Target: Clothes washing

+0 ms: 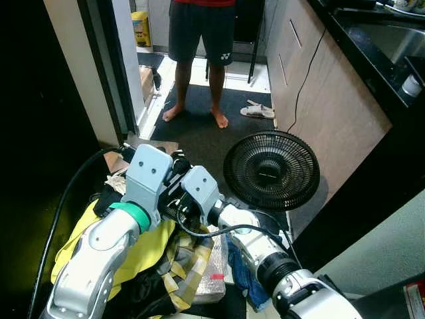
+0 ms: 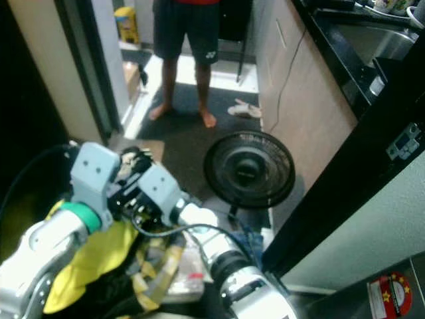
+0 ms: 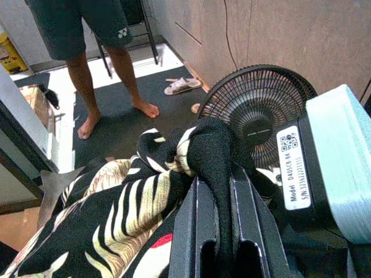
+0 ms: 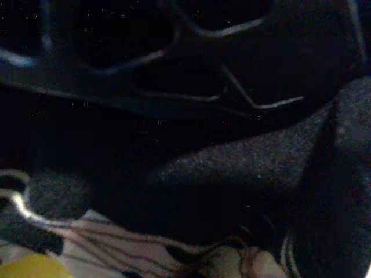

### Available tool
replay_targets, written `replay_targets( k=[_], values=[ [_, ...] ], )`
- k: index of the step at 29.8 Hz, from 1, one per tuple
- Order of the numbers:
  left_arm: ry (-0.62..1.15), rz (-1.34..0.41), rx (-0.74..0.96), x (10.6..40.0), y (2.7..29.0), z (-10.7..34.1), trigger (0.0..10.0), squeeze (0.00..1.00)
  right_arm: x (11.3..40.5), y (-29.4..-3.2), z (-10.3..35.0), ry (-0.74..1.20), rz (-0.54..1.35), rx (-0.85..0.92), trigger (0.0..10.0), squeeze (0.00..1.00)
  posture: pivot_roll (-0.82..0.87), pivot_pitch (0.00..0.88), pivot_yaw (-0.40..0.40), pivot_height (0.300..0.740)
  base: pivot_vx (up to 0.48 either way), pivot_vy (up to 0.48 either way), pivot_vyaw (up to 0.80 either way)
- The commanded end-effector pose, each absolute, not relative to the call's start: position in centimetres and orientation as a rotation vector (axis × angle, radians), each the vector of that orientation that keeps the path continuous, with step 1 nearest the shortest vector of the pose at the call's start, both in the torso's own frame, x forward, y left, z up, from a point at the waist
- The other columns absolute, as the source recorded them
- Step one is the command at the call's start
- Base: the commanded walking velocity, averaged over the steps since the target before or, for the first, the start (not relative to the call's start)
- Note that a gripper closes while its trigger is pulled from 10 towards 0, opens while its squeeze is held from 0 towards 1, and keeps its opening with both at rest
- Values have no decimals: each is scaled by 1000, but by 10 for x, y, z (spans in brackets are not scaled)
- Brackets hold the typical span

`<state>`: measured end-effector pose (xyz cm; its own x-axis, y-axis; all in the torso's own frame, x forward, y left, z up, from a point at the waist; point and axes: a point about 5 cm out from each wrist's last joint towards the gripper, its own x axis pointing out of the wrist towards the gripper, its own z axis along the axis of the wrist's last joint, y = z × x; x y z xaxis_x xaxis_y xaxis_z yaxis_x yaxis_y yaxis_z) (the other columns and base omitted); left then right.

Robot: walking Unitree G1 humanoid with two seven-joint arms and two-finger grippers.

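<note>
A heap of laundry lies below me: a yellow garment (image 1: 143,249), a yellow-and-grey checked cloth (image 1: 180,264) and a blue cloth (image 1: 242,269). In the left wrist view my left gripper (image 3: 223,191) is shut on a fold of black cloth that belongs to a black-and-cream leaf-patterned garment (image 3: 116,202), lifted above the heap. My right gripper (image 1: 180,207) is tucked close under the left wrist, among the clothes; its wrist view is very dark and shows black fabric (image 4: 243,174) up close.
A black floor fan (image 1: 271,170) stands just right of the heap. A barefoot person (image 1: 199,40) stands ahead on a dark mat, slippers (image 1: 257,110) beside them. Wooden cabinets (image 1: 325,100) and a dark counter (image 1: 378,53) run along the right. A dark doorway (image 1: 40,133) is at left.
</note>
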<state>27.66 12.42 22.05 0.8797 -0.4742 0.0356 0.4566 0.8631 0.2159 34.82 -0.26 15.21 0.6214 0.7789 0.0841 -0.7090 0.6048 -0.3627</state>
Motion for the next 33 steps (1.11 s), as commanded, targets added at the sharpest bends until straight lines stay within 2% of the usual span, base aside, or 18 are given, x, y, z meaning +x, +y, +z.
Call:
replay_targets(
  k=[1, 18, 19, 20, 21, 29, 33],
  values=[
    [-110, -508, 201, 274, 121, 225, 10000, 0, 346, -5, 147, -234, 872, -291, 0, 0, 69, 137, -6, 740, 0, 0, 0],
    [-108, -493, 197, 275, 121, 224, 10000, 0, 345, -4, 150, -247, 878, -270, 0, 0, 69, 138, -3, 740, 0, 0, 0],
    [-118, -490, 195, 275, 121, 225, 10000, 1000, 345, -3, 150, -248, 884, -261, 0, 0, 68, 139, -2, 740, 0, 0, 0],
    [-118, -490, 195, 275, 121, 225, 10000, 1000, 345, -3, 150, -248, 884, -261, 0, 0, 68, 139, -2, 740, 0, 0, 0],
    [-123, -498, 195, 275, 121, 225, 10000, 1000, 345, -3, 150, -252, 881, -253, 10000, 0, 69, 138, -1, 740, 0, 0, 0],
    [-124, -519, 177, 272, 120, 226, 10000, 1000, 341, -10, 149, -283, 883, -262, 10000, 0, 75, 134, 0, 740, 0, 0, 0],
    [-136, -552, 163, 269, 118, 227, 10000, 1000, 338, -25, 151, -310, 866, -247, 10000, 0, 74, 130, -1, 740, 0, 0, 0]
  ],
)
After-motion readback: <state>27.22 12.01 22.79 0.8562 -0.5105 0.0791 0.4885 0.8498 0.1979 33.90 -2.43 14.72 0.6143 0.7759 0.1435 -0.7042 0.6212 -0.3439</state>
